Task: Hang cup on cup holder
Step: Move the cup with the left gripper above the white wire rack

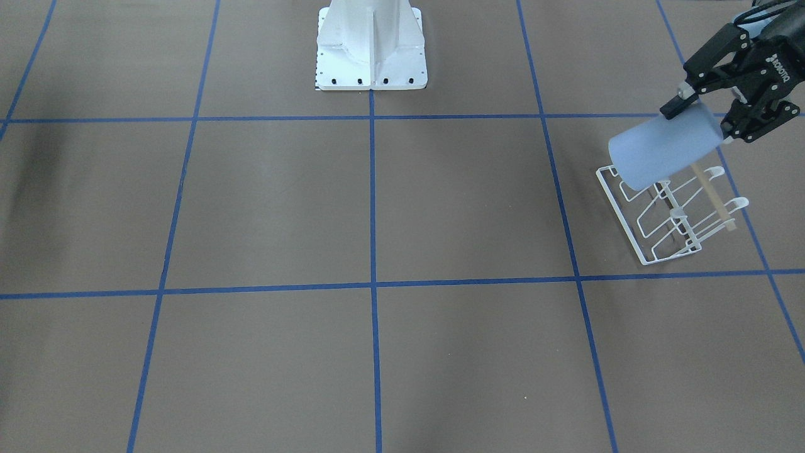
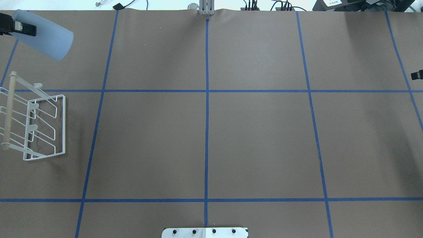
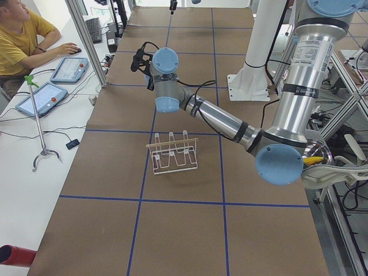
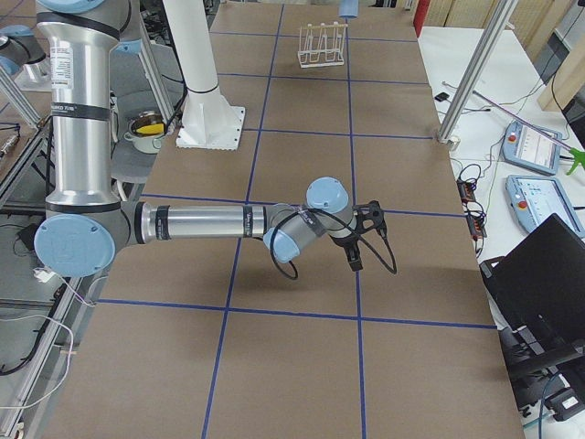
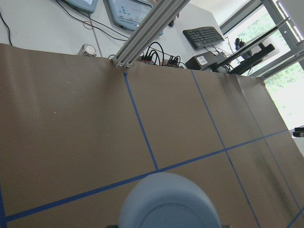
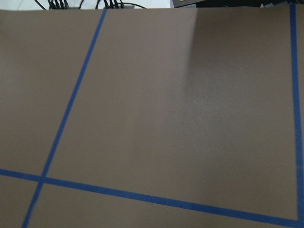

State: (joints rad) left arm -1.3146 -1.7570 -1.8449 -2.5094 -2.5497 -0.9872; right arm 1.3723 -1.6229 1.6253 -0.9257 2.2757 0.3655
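Observation:
My left gripper [image 1: 699,123] is shut on the pale blue-grey cup [image 1: 657,154], near its narrow end. It holds the cup tilted on its side in the air, wide rim pointing away from the gripper. The cup hangs over the far end of the white wire cup holder [image 1: 670,217] without touching a prong. In the overhead view the cup [image 2: 44,36] is at the far left, beyond the cup holder [image 2: 39,127]. The left wrist view shows the cup [image 5: 168,202] at the bottom. My right gripper [image 2: 417,75] is empty; I cannot tell whether it is open or shut.
The brown table is marked with a blue tape grid [image 2: 207,99]. The white robot pedestal [image 1: 371,47] stands at mid-table on the robot's side. My right arm [image 4: 228,219] reaches low over the table's other end. An operator [image 3: 23,34] sits at a side desk.

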